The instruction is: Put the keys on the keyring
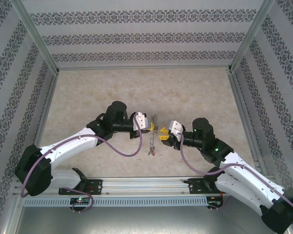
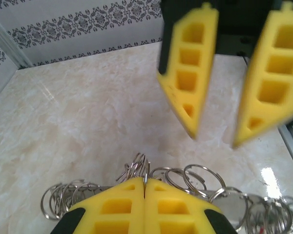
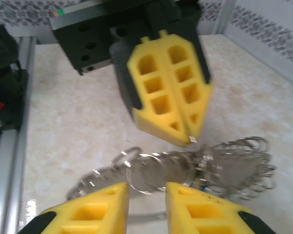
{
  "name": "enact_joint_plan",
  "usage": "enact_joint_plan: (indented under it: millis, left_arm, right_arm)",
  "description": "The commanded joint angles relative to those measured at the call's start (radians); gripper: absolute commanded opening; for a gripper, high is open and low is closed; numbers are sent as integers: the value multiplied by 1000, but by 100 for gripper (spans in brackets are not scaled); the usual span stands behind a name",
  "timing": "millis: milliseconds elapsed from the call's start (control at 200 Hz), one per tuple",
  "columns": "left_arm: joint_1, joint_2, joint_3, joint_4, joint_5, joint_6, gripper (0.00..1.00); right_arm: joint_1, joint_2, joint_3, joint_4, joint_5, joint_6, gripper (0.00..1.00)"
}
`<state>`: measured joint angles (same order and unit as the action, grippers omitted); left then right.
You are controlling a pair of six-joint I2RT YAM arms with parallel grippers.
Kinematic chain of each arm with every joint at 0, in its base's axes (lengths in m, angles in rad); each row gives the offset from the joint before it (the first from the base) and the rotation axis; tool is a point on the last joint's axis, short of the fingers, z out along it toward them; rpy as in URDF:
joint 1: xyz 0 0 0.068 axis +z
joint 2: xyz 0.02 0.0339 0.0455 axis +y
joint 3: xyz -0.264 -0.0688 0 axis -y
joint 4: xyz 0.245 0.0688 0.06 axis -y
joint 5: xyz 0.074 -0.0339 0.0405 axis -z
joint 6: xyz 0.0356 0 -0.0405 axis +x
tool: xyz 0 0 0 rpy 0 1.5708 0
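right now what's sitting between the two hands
Just the keyring, strung out in a line between the left hand and the right hand. The top view shows it best.

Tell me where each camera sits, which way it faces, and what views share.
Top external: above and behind the bases, looking down on the table; both arms, left gripper and right gripper facing each other mid-table.
Left wrist: on the left arm, facing past its shut fingers toward the open right gripper.
Right wrist: on the right arm, facing past its open fingers toward the left gripper.
Shared: the cluster of silver rings between the grippers.
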<state>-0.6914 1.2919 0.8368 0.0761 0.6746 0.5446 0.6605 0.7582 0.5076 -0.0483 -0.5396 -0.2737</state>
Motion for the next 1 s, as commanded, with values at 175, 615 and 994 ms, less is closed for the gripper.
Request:
enact_joint_plan:
  millis: [175, 615, 994]
  left_arm:
    - [13, -36, 8, 19, 111, -6, 0]
    - [13, -52, 77, -187, 241, 162, 0]
    - [13, -56, 103, -258, 278, 211, 0]
  right_arm:
    - [62, -8, -75, 113, 82, 3, 36]
    - [-105, 104, 33, 20, -290, -117, 46]
    - [-91, 99, -24, 169, 33, 67, 40]
